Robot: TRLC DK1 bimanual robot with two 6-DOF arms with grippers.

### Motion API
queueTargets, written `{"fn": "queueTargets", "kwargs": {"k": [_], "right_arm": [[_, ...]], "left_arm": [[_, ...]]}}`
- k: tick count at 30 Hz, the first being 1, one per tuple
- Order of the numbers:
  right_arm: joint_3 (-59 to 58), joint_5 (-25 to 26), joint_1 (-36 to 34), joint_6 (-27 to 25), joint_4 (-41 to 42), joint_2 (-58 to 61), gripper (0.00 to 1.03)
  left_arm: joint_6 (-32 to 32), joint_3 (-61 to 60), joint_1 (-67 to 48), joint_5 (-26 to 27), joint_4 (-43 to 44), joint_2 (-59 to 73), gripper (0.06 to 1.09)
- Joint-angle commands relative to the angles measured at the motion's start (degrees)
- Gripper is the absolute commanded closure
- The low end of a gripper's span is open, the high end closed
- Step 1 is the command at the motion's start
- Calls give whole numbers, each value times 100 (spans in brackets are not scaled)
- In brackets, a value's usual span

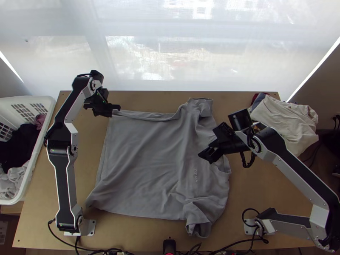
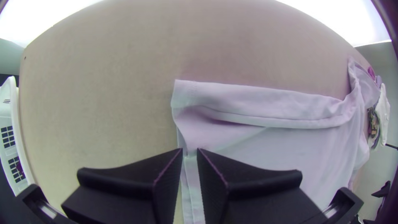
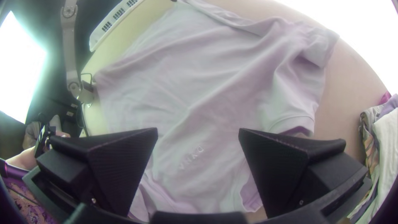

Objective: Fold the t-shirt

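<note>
While the black right pincer (image 3: 198, 129) gapes above, the grey cloth T-shirt (image 1: 140, 165) looks soft, best pinched by the nearby sleeve (image 3: 290, 117); the black left pincer (image 2: 190, 150), I can't tell.

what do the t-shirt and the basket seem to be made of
The t-shirt looks like matte knit fabric, perhaps cotton, since it drapes in soft wrinkles. The basket seems to be smooth white plastic, going by its rounded rim and regular slots.

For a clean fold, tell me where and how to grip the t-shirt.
Probably at the near hem corner of the t-shirt, jaws coming in low from the robot's left, astride the edge: that corner juts outward past the rest of the hem.
</note>
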Motion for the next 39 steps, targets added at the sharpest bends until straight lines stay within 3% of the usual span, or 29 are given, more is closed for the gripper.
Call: {"fn": "queueTargets", "kwargs": {"k": [1,16,21,25,39], "right_arm": [[-20,6,38,53,-1,-26,12],[-38,6,56,70,-1,-35,12],[-20,6,56,70,-1,-26,12],[6,6,56,70,-1,-17,12],[507,120,-226,70,307,589,12]], "left_arm": [[-7,16,-4,-1,27,52,82],[-34,25,-101,25,45,105,83],[-25,16,-57,69,27,105,100],[-16,16,-48,87,1,88,105],[-51,-2,-128,174,-113,-528,105]]}}
